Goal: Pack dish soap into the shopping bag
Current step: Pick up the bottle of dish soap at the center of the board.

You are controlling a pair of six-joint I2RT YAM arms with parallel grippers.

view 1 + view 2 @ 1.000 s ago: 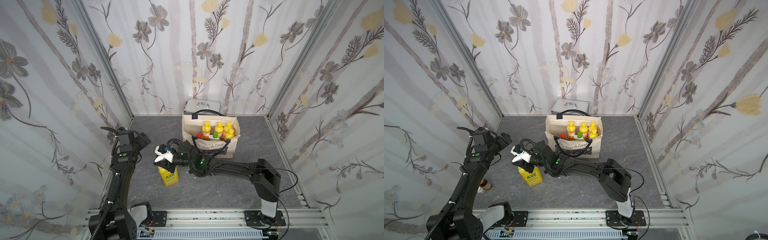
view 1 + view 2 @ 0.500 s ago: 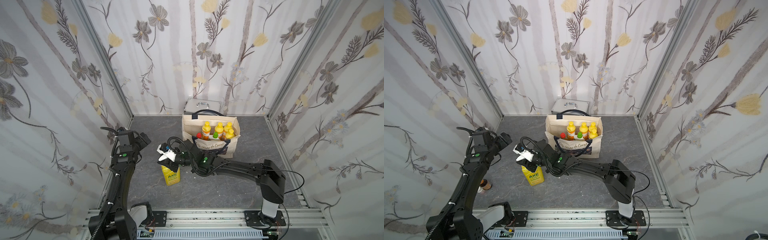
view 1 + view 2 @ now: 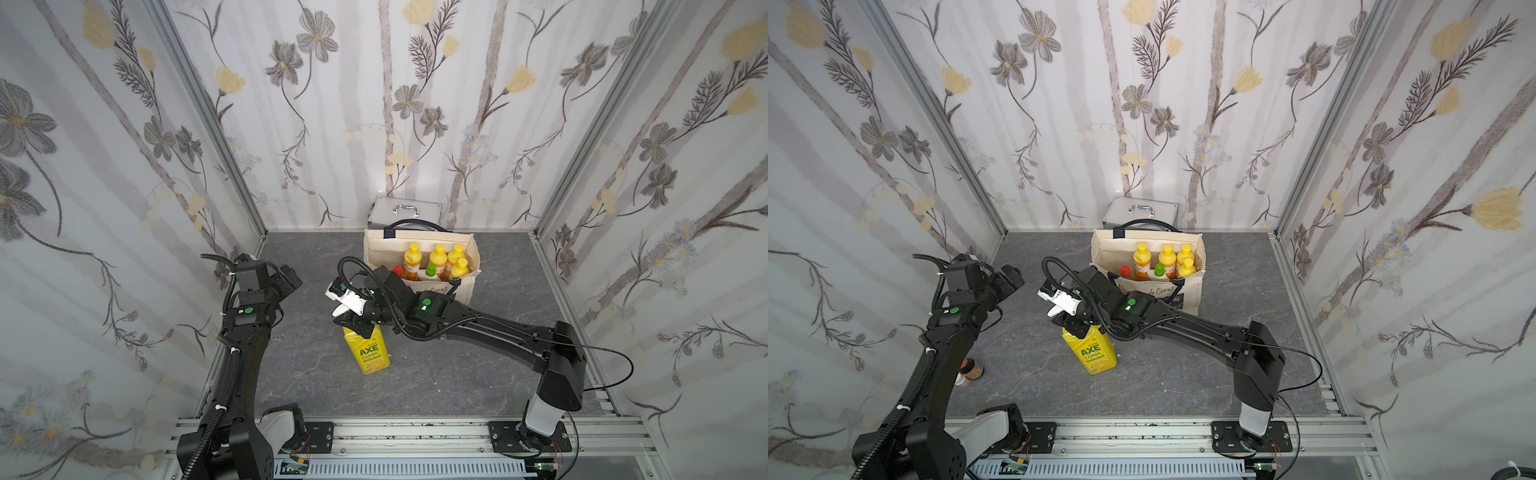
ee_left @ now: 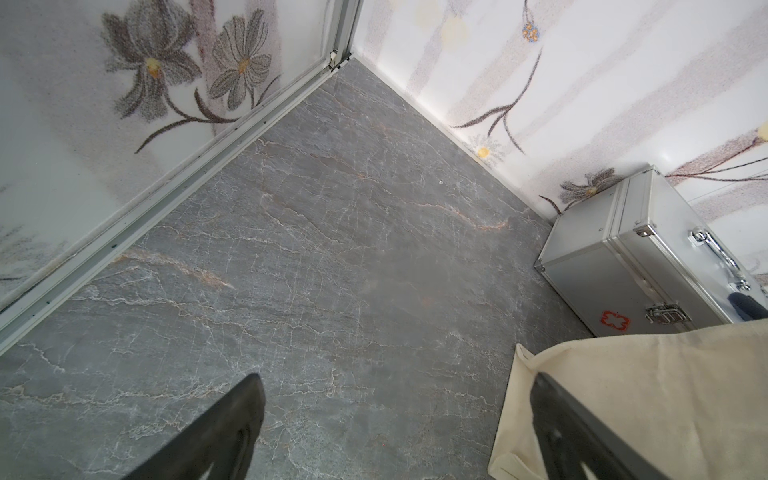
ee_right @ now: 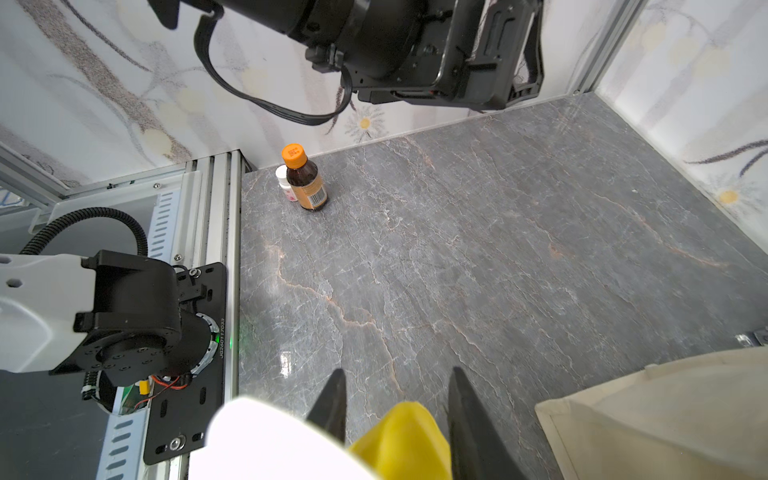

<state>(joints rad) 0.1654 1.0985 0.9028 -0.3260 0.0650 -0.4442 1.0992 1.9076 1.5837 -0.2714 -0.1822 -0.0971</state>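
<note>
Fingers [image 5: 330,411] of right gripper [image 5: 397,374], right wrist view: clenched on shoulder of AXE bottle [image 5: 403,444], just beside white pump [image 5: 266,440]; narrow part probably fits jaws best. Left wrist view: left gripper [image 4: 397,378] spread wide, nothing between, idle beside shopping bag [image 4: 665,374]. Both top views: AXE bottle leans in front of bag; lifted off table [image 3: 316,395] or not, cannot tell. Six other bottles [image 3: 436,262] stand inside, so this is last to pack.
</note>
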